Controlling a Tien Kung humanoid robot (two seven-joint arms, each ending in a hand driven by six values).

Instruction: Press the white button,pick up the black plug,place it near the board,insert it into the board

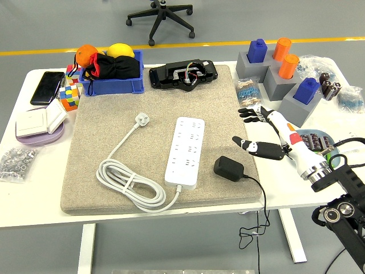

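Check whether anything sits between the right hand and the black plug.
Nothing visible does. The right hand is open just right of the black plug, with only bare mat between them. The power strip lies on the plug's far side, to its left.

Bright, even overhead light; soft shadows, sharp focus.
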